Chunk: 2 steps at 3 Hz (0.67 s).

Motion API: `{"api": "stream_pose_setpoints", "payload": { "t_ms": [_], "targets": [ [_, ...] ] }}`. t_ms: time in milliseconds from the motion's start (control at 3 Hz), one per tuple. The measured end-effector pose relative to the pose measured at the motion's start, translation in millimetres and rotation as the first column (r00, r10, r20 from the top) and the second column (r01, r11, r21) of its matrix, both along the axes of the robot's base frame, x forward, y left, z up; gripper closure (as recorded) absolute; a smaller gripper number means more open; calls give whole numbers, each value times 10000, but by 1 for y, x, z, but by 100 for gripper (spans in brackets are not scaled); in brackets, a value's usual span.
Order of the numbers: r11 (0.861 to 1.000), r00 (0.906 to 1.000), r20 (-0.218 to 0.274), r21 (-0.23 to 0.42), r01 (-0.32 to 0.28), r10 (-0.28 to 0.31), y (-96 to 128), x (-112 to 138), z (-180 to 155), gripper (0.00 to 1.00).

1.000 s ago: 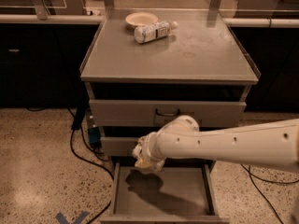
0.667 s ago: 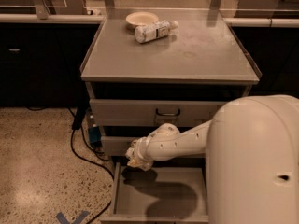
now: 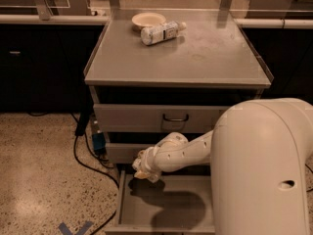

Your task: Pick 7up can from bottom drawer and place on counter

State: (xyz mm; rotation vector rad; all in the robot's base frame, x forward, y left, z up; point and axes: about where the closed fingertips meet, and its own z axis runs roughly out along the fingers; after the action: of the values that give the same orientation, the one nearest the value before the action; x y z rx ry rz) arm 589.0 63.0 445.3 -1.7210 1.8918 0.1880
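No sighting of the 7up can anywhere in the camera view; judged hidden beneath the claw [image 3: 142,170], though unconfirmed. Found pulled open: the bottom drawer [image 3: 142,213], grey floor bare where visible, partly in shadow. Claw positioned low over the drawer's rear left corner, at the end of the white arm [image 3: 186,153] reaching in from the right. Cannot tell whether claw wide, narrow or holding anything. Noted on the counter [image 3: 195,58], near its rear edge: a pale bowl [image 3: 148,19] and a clear plastic bottle [image 3: 160,32] lying on its side just beside it; no can there. Assessed progress: drawer open, claw at the drawer; grasp, lift and placement on the counter outstanding.
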Motion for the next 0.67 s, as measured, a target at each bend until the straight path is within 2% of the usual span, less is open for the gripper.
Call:
{"api": "stream_pose_setpoints", "payload": {
  "t_ms": [333,667],
  "targets": [
    [10000,10000,0,0,0,0,0,0,0,41],
    [10000,10000,-1,0,-1,1,0,0,0,65]
  ]
}}
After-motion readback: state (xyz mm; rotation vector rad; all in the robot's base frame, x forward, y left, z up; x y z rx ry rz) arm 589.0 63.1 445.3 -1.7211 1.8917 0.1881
